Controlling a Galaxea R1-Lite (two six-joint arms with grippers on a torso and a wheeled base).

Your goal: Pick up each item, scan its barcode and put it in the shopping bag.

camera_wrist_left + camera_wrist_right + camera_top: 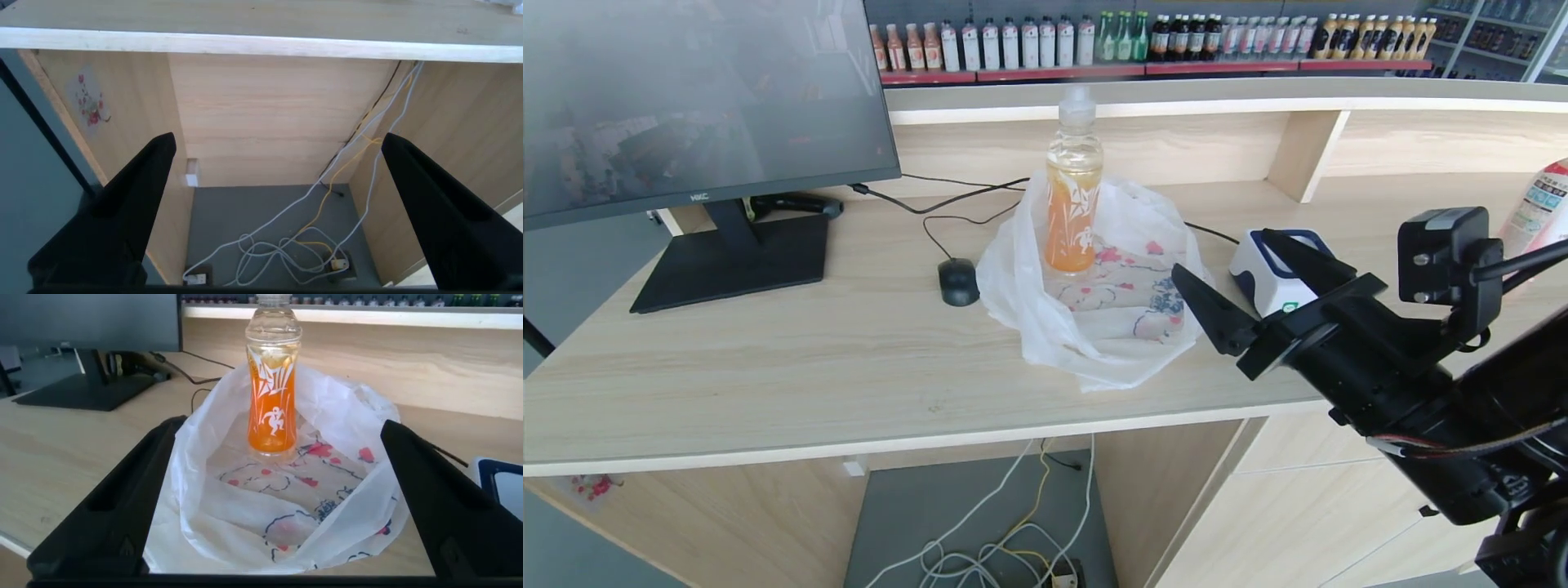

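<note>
- Bottle of orange drink (1072,204) is seen upright inside the shopping bag (1021,302) on the counter (768,359), its long axis vertical
- Right gripper (1222,255) is held spread and empty high above the counter, short of the bag
- Second bottle (1542,208) is glimpsed at the counter's far right, beyond that gripper; the right arm is judged nearer
- Left gripper (278,140) is held above counter height, in front of the counter edge, likewise spread and empty

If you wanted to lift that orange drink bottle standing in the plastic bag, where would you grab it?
Probably the clear upper body of the bottle, below the cap, coming in level from the robot's right, where the right gripper is open. It stands upright and the shopping bag crowds its lower half.
</note>
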